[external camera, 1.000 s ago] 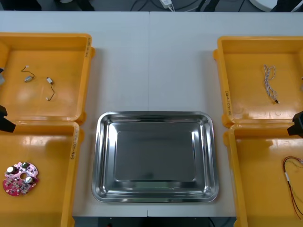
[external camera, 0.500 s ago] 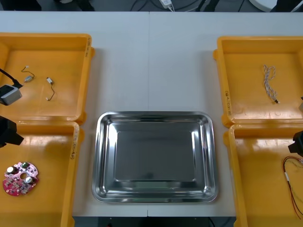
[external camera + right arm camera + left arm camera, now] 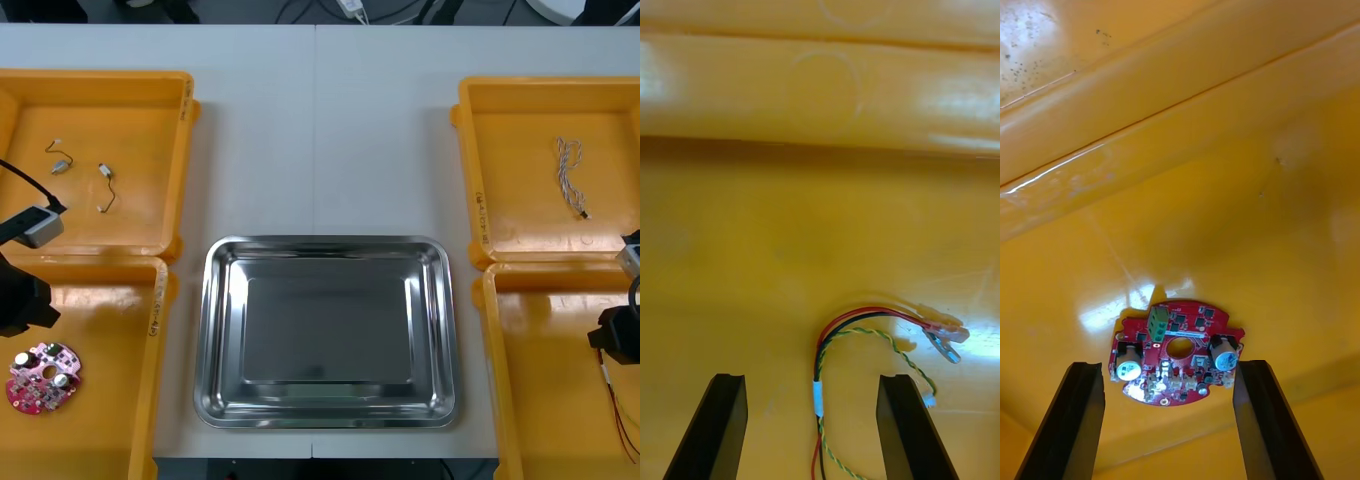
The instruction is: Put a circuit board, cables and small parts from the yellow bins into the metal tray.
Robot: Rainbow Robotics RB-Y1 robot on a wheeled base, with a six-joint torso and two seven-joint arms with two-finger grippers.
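Table (image 3: 320, 120) bears four yellow bins (image 3: 130, 110), one metal tray (image 3: 330, 330).

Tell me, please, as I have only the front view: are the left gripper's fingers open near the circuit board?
Observer: Yes. In the left wrist view the left gripper is open, and the red circuit board lies flat between its fingertips and just ahead of them.
Operator: Thank you. And the right gripper?
Observer: The right gripper is open as well, and the red and yellow cable runs up between its fingers.
Operator: Where does that cable end?
Observer: It curves past one fingertip and ends in small connectors that lie on the floor of the yellow bin.
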